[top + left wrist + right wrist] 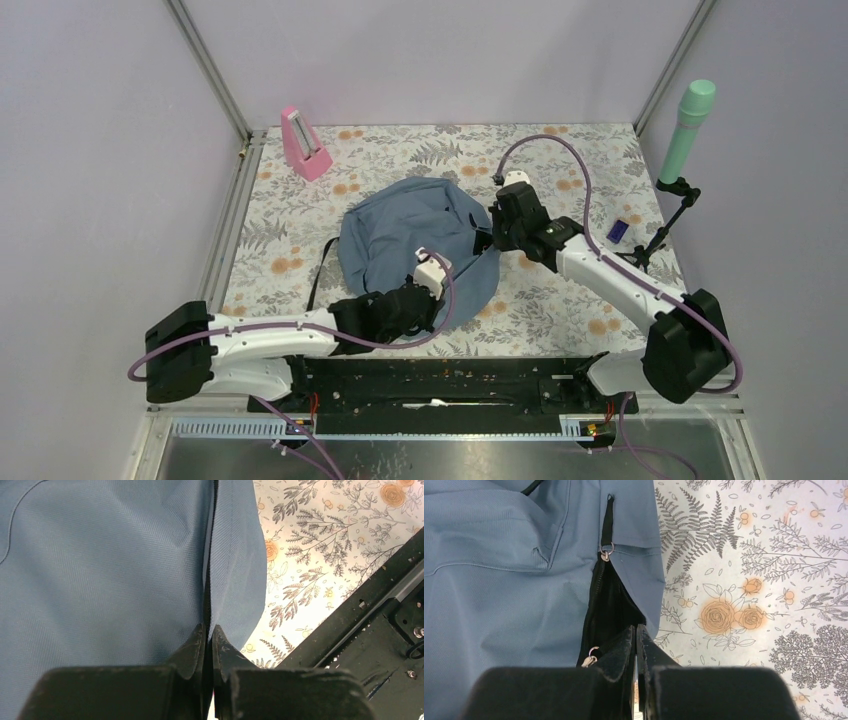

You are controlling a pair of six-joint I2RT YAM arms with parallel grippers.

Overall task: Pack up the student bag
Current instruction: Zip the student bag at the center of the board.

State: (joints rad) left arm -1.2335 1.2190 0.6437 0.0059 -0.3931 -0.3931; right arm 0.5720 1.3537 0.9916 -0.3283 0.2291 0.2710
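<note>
The student bag (400,232) lay flat in the middle of the tabletop (570,160). My left pincer (209,630) sat closed tight over its zipper seam (207,570). The right pincer (635,631) was closed beside the gaping zipper (606,600). Both held the bag's fabric. My judgement was to hold the seam taut and widen the mouth slowly.

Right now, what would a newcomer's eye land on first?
The grey-blue student bag lies mid-table on floral cloth. The left gripper at its near edge and the right gripper at its right side are both shut on its zipper. A pink metronome stands at the far left.
</note>
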